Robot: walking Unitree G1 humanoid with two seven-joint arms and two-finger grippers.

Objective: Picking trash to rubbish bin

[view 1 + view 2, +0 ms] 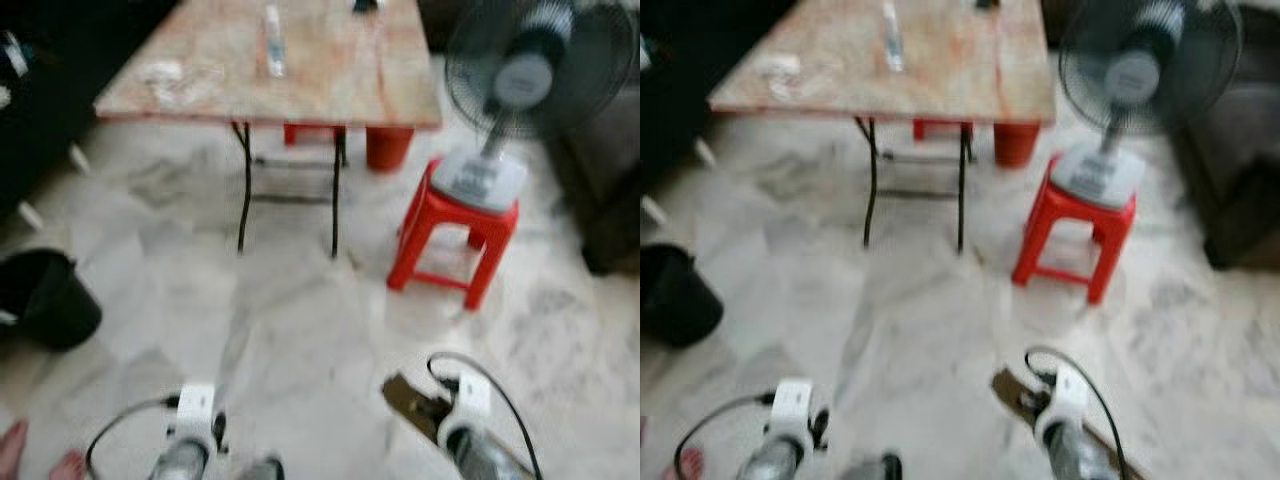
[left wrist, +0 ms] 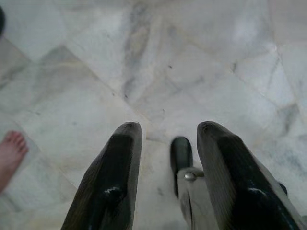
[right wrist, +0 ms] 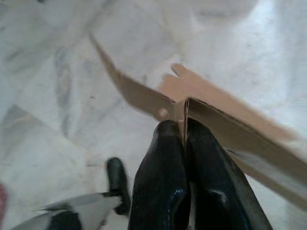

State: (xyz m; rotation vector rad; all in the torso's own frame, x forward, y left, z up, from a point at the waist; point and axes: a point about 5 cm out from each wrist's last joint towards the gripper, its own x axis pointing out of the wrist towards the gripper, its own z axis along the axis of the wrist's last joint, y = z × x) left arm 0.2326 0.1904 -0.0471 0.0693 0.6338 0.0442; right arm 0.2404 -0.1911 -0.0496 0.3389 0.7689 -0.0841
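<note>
I had the right gripper (image 3: 184,125) pressed together on a flat piece of brown cardboard (image 3: 216,115), pinching its edge. The cardboard hung low over the marble floor (image 1: 300,330), ahead of my right wrist; in the wrist view its long axis ran across the fingers, one end tapering to a narrow strip. In the head views it showed as a brown slab (image 1: 412,403) slanting forward and to my left.

The left gripper (image 2: 165,177) hung spread apart over bare floor, holding nothing. A person's bare foot (image 2: 10,153) stood near it.

A black rubbish bin (image 1: 45,297) sat far left. Ahead stood a folding table (image 1: 300,70), a red plastic stool (image 1: 450,235) carrying a fan (image 1: 525,70), and a red bucket (image 1: 388,147) beneath the table. Head views blurred.
</note>
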